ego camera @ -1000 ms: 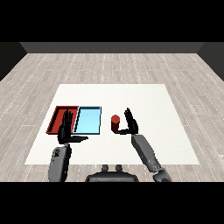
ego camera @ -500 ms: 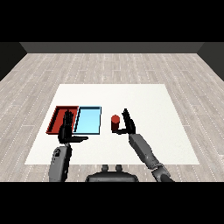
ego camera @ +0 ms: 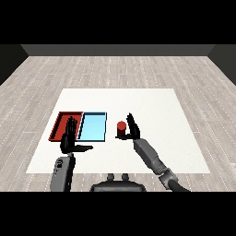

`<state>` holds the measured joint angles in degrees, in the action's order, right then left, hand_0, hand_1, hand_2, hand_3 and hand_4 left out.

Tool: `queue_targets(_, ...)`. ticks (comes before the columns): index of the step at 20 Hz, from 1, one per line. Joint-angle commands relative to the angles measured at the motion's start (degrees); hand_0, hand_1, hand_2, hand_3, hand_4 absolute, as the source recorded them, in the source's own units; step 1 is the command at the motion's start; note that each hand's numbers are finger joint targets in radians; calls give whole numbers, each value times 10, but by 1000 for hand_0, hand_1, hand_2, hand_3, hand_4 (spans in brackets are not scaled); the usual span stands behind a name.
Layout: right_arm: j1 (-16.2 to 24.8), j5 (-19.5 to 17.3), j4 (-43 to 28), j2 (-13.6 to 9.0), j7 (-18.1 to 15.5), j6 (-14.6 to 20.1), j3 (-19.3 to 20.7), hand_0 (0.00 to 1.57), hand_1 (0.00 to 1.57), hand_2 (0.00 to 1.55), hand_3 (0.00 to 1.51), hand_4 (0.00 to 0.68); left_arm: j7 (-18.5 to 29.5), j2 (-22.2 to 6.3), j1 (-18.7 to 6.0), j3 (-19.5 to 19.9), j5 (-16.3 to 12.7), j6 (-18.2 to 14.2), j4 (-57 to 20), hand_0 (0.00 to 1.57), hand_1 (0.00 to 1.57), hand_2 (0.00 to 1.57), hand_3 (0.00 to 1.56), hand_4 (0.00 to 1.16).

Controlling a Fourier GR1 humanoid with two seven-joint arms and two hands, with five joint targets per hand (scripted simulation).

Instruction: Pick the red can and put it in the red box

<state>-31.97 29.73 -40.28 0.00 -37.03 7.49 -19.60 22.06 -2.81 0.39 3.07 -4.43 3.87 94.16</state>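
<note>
Now the small red cylindrical can (ego camera: 121, 129) stands upright just right of frame centre, beside the light blue tray (ego camera: 92, 127), with the right hand (ego camera: 132, 129) alongside, fingers spread, not closed around it. It looks light, rigid and smooth, likely slippery, so wrap it mid-body. Lower left, the left hand (ego camera: 70, 140) hangs open before the flat red tray (ego camera: 60, 126).

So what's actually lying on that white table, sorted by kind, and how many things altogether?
Trays: 2, a red tray and a light blue tray, side by side.
Cans: 1, a red can standing right of the blue tray, next to the robot's right hand.
Total: 3 things.
</note>
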Motion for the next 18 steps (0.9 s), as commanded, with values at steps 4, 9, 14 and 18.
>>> queue_targets(4,-18,29,7,0,3,-1,-18,0,0,0,0,0,5,2,-26,8,0,-4,-39,0,0,0,0,0)
queue_targets(9,-19,73,-5,0,2,16,-70,0,0,0,0,0,14,-9,-52,14,4,3,-61,0,0,0,0,0)
queue_targets(14,-74,128,48,0,-13,15,-90,0,0,0,0,0,-18,-8,-51,7,14,-13,-31,0,0,0,0,0)
queue_targets(18,-28,122,4,0,-23,33,-120,0,0,0,0,0,15,-8,-51,16,9,-5,-61,0,0,0,0,0)
